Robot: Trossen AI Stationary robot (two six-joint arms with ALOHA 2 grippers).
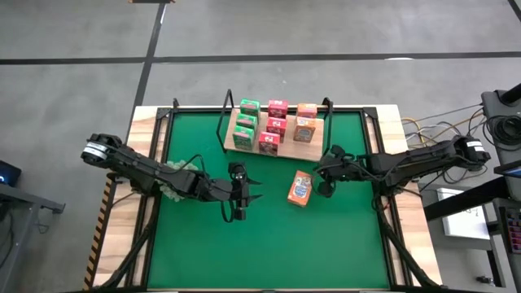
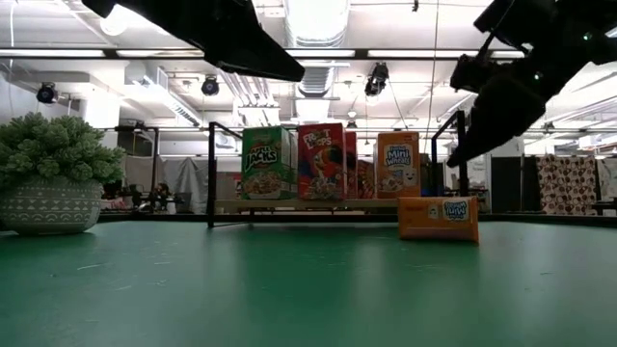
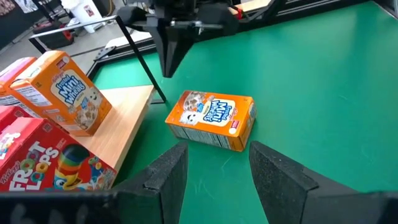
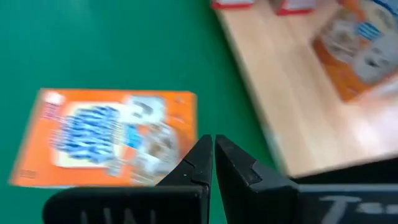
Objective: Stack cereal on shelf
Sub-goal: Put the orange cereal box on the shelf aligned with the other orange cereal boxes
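Observation:
Eight cereal boxes stand on the wooden shelf [image 1: 312, 151]: three green [image 1: 245, 123], three pink-red [image 1: 275, 125] and two orange [image 1: 305, 120]. A third orange box [image 1: 299, 188] lies flat on its back on the green mat, near the shelf's right end. My left gripper [image 1: 251, 194] is open and hovers to the left of this box [image 3: 211, 119], pointing at it. My right gripper [image 1: 320, 181] is shut and hangs just to the right of the box [image 4: 112, 137], above it and clear of it in the low view [image 2: 461, 149].
Black wire uprights [image 2: 211, 173] stand at both ends of the shelf. A grey-green spiky ball in a pot [image 2: 53, 178] sits at the mat's left side, under the left arm. Bare green mat [image 1: 269, 252] stretches toward the near edge.

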